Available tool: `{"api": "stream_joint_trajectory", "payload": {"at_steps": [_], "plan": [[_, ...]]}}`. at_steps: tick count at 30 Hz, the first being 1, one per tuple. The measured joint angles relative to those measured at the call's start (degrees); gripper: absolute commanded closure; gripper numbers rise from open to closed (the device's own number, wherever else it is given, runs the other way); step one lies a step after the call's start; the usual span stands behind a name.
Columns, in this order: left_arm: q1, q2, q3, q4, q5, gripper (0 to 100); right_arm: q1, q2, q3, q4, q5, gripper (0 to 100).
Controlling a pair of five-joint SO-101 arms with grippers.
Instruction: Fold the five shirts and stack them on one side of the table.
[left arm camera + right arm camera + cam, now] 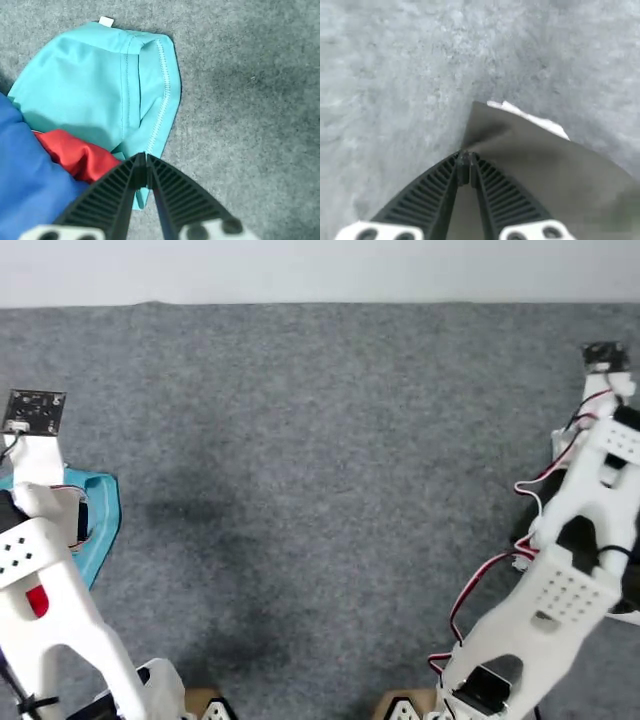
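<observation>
Teal shirt (100, 75) beneath left claw (145, 162), grey shirt (545, 170) beneath right claw (465, 162); both pressed together.

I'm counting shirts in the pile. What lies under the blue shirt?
A red shirt seems to poke out from under the blue shirt, against the teal shirt. How far the red runs, and anything beneath it, is covered.

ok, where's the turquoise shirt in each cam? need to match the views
High view: turquoise shirt at the table's left edge, partly under the left arm.
Left wrist view: turquoise shirt lies just beyond the left gripper, beside a red shirt and a blue shirt.
Right wrist view: looks at a grey cloth instead.
Shared landmark: the grey table cover.
</observation>
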Motion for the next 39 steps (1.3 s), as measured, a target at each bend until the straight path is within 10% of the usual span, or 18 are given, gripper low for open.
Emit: {"api": "stream_joint_trajectory", "payload": {"at_steps": [13, 19, 39], "plan": [[0.35, 0.00, -2.73, 2.55, -0.09, 99, -0.53, -13.01, 0.00, 27.96, 0.00, 98.9], [0.26, 0.00, -14.77, 12.31, -10.99, 87, -2.20, -13.19, 0.00, 33.76, 0.00, 98.9], [-27.96, 20.57, -19.52, -2.46, -42.46, 80, -2.55, -26.02, 23.91, 33.76, 0.00, 98.9]]}}
